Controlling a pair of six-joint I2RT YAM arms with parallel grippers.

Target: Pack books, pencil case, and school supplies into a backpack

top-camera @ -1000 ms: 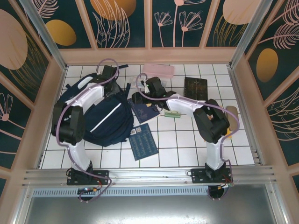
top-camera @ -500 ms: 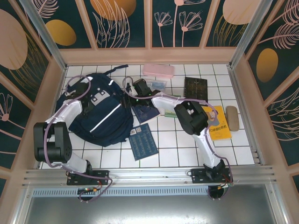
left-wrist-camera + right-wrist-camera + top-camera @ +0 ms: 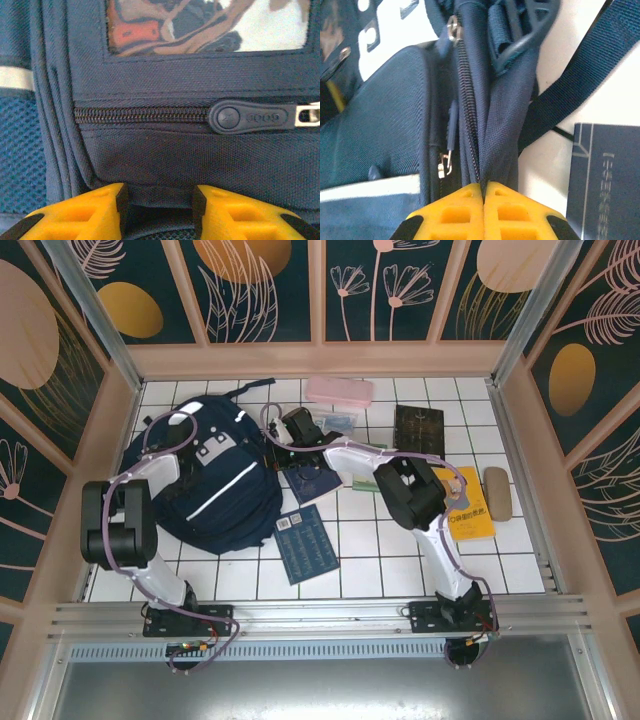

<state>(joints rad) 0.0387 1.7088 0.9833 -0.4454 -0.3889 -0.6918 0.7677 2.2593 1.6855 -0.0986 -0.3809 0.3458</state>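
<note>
The right claw (image 3: 483, 187) was seen fully closed, its yellow fingertips pressed together on a fold of fabric beside the main zip of the large navy blue fabric backpack (image 3: 215, 495). Straight ahead of that claw, the black zip teeth (image 3: 465, 100) ran away towards a silver zip pull (image 3: 453, 25). Just to the claw's right, a thin navy blue book (image 3: 605, 175) lay flat on the white tiled table (image 3: 380, 560), and a navy strap (image 3: 585, 85) crossed the tiles ahead of it.

The left claw (image 3: 160, 192) was set against the backpack's front with its yellow fingers partly apart. Dark fabric filled the gap, and whether any was gripped could not be told. Just ahead of this claw a closed pocket zip (image 3: 142, 115) ran crosswise, its navy rubber tab (image 3: 250, 117) ahead and to the right.

A pale pink oblong pencil case (image 3: 338, 390) was seen near the right claw on its far-wall side. A second navy blue book (image 3: 305, 542) lay further from that claw, towards the arm bases.
</note>
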